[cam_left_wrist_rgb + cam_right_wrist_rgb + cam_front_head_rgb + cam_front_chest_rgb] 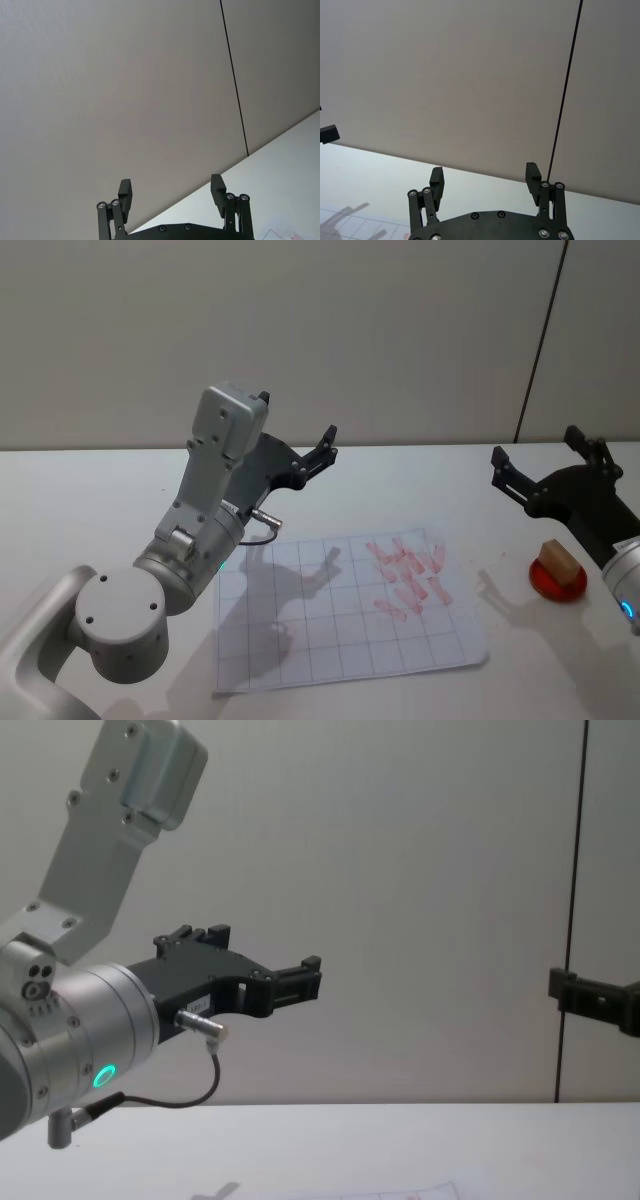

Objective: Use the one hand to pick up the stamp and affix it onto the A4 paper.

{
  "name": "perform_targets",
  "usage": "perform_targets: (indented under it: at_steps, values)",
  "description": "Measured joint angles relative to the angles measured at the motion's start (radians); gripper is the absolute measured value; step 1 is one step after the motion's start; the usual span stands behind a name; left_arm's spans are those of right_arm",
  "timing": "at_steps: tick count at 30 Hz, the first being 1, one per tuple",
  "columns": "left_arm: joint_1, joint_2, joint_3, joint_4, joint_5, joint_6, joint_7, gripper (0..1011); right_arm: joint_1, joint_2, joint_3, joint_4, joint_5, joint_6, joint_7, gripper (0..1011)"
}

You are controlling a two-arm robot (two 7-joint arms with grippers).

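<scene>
The right gripper point(537, 448) was held raised over the table's right side, jaws wide apart and empty, aimed at the far wall. The stamp point(557, 560) stood on a red pad point(545, 587), right of the A4 paper point(340, 630). The left gripper point(297, 420) was raised likewise, jaws wide.

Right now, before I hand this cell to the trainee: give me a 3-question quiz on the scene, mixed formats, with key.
1. Fill in: the left gripper, raised above the table, and the right gripper both have their fingers ____ (open or shut).
2. True or false: the A4 paper already carries red marks.
3. The stamp rests: A) on the A4 paper; B) on a red pad to the right of the paper, close to the right gripper; C) between the left gripper's fingers.

Key: 1 open; 2 true; 3 B.
</scene>
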Motion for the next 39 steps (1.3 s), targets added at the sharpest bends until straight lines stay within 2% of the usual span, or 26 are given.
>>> perform_targets:
  at_steps: [6,16,26,39]
  values:
    - [0.0,0.0,0.0,0.0,0.0,0.0,0.0,1001,-0.008,0.008,0.006,-0.016,0.002,0.027,-0.008,1001]
    - [0.0,0.0,0.0,0.0,0.0,0.0,0.0,1001,-0.013,0.04,0.036,-0.025,0.036,0.1,-0.01,1001]
    - [0.0,0.0,0.0,0.0,0.0,0.0,0.0,1001,0.003,0.068,0.064,0.02,0.066,0.18,0.021,1001]
    - [0.0,0.0,0.0,0.0,0.0,0.0,0.0,1001,0.024,0.079,0.07,0.09,0.075,0.268,0.084,1001]
